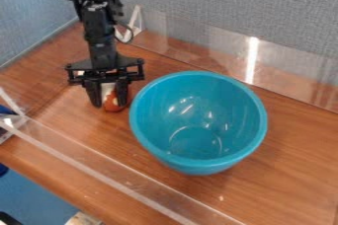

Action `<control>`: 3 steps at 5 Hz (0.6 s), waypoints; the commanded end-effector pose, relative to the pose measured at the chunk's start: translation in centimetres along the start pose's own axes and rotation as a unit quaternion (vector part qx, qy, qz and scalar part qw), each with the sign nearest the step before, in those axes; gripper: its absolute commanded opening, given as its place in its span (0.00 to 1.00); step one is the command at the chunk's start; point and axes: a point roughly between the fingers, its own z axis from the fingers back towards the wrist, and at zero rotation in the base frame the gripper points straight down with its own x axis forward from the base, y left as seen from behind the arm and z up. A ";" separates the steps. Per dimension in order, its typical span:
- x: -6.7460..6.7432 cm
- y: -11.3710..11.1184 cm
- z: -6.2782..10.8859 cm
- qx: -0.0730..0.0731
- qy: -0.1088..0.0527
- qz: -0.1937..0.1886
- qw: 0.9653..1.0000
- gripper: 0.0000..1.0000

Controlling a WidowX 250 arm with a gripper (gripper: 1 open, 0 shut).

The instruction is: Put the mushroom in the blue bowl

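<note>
Bowl, blue (199, 148), glossy and upright, sits on the wooden table (284, 185), its opening facing up. Mushroom (113, 102) is outside it, just beside the rim at ten o'clock as viewed. Gripper (107, 101) is clenched on the mushroom, one finger either side, pointing down. Gray textured wall (244, 7) stands beyond, at twelve o'clock.

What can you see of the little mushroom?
The mushroom is small, with a rounded reddish-brown cap and a pale part that looks like its stem. It sits low at the wooden table, left of the big blue bowl in the picture and outside it. The robot's dark hand is around it, its fingers hiding some of it. I can't tell what it is made of.
</note>
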 end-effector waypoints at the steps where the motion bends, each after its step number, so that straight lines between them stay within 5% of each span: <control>1: 0.5 0.1 1.5 -0.005 -0.020 0.002 1.000 0.00; 3: 0.4 0.1 2.4 -0.011 -0.023 -0.004 1.000 0.00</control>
